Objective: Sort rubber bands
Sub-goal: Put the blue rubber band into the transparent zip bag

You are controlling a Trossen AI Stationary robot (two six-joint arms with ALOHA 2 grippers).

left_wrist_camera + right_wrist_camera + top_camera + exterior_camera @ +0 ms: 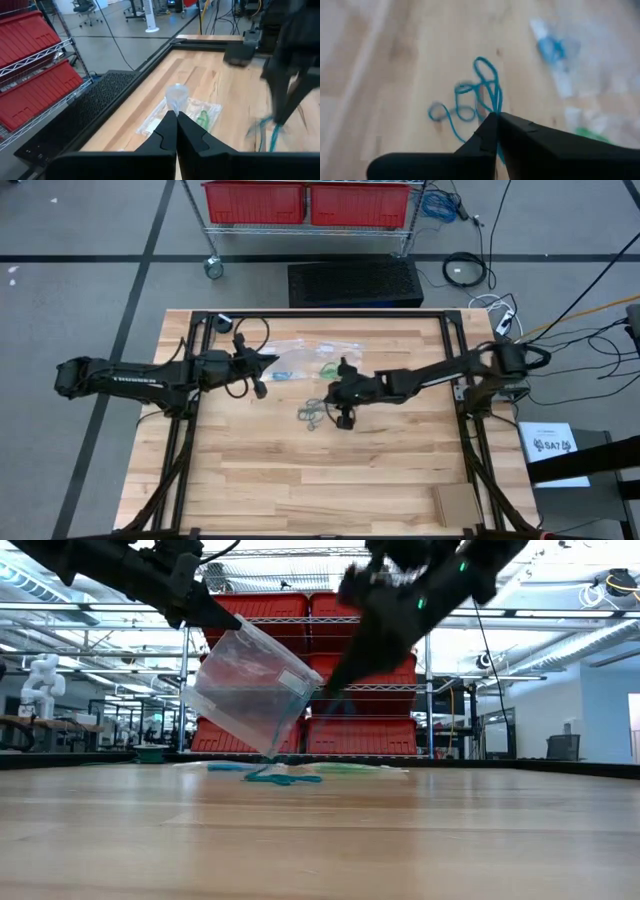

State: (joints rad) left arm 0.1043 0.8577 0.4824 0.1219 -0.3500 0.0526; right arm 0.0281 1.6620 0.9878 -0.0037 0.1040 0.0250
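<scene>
Red bins [350, 730] fill the wire shelving behind our wooden worktop [300, 470]. Our left tool [176, 119] is pinched shut on a clear plastic bag [250, 690], holding it tilted above the far middle of the worktop. Our right tool [496, 116] is closed on blue rubber bands [470, 97], whose loops trail onto the wood mid-worktop, near more bags [315, 350].

Wood table [300, 470]: rubber bands [312, 415], clear bags [310, 347]

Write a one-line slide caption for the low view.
Left tool holds a clear bag aloft; right tool pinches blue rubber bands.
</scene>
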